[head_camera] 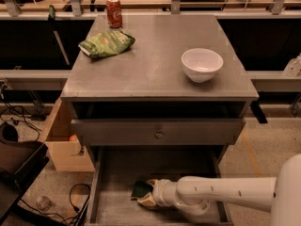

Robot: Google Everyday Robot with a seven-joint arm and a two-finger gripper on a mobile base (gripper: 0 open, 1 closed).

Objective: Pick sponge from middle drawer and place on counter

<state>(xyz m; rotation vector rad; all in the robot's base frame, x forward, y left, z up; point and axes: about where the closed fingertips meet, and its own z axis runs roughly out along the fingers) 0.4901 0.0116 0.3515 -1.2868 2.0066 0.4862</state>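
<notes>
Down in the drawer (126, 166) — hand (146, 192) at the sponge (137, 189)
Closed on it or not — cannot tell from here

Dark green sponge (140, 190) in middle drawer (123, 172), at jaws

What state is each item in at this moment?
middle drawer: pulled open.
sponge: lying in the middle drawer, at the gripper.
gripper: inside the middle drawer, at the sponge.
bowl: upright on the counter.
can: upright on the counter.
snack bag: lying flat on the counter.
</notes>
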